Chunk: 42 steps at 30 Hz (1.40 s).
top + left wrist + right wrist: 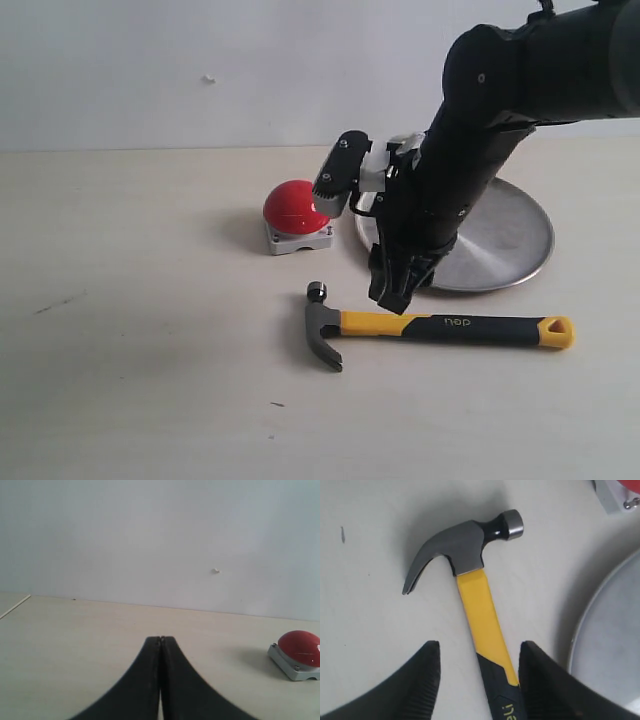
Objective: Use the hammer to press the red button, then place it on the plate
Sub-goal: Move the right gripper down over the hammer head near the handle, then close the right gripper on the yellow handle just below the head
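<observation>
Right wrist view: my right jaws stand apart, one on each side of the hammer [480, 615] handle, with gaps on both sides and nothing clamped. The hammer lies flat on the tabletop [150, 350], its head just past my tips. The plate [510, 235] lies just outside one jaw, and the button [295, 205] sits beyond the head on that same side. My left jaws are pressed together on nothing, with the button well ahead and off to one side.
</observation>
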### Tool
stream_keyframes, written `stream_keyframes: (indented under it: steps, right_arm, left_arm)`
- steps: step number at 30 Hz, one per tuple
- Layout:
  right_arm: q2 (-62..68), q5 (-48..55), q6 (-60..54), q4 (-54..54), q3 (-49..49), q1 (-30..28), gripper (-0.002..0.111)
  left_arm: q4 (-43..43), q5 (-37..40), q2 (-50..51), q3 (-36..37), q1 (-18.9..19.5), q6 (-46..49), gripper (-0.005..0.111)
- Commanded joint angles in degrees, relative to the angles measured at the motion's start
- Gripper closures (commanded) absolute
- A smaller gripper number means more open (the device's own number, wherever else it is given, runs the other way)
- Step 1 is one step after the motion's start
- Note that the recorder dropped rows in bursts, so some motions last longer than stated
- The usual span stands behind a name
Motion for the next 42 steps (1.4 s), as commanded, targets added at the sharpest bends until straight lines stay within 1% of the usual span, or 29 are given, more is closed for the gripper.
stream_keyframes:
  steps: [1,5,10,13,19,26,32,37,40,42]
  right_arm:
    - [2.5,-0.9,-5.3,-2.2,-0.4,0.0,0.054]
    - [4.2,-4.3,-11.7,-1.7,-0.4,0.8,0.054]
    - [5.6,-6.7,-15.5,-3.3,-0.4,4.2,0.054]
    - [5.9,-8.6,-15.4,-6.2,-0.4,5.4,0.054]
    - [7.9,-8.1,-15.1,-6.0,-0.4,5.4,0.054]
    - [11.2,-10.3,-15.3,-6.0,-0.4,5.4,0.054]
    - [11.3,-11.9,-15.1,-6.0,-0.4,5.4,0.054]
    - [11.3,-12.0,-13.1,-6.1,-0.4,4.7,0.054]
    - [11.3,-11.7,-5.9,-8.5,-0.4,4.7,0.054]
    - [11.3,-11.7,-5.8,-9.1,-0.4,4.7,0.054]
  left_arm:
    - [-0.3,-0.7,-0.3,-0.1,0.1,0.0,0.107]
    - [-0.3,-0.7,-0.3,-0.1,0.1,0.0,0.107]
    - [-0.2,-0.7,-0.3,-0.1,0.1,0.1,0.107]
    - [-0.2,-0.7,-0.3,-0.1,0.1,0.1,0.107]
    - [-0.2,-0.7,-0.3,-0.1,0.1,0.1,0.107]
    - [-0.2,-0.7,-0.3,-0.1,0.1,0.1,0.107]
    - [-0.2,-0.7,-0.3,-0.1,0.1,0.1,0.107]
    - [-0.2,-0.7,-0.3,-0.1,0.1,0.1,0.107]
    - [-0.2,-0.7,-0.3,-0.1,0.1,0.1,0.107]
    - [-0.2,-0.7,-0.3,-0.1,0.1,0.1,0.107]
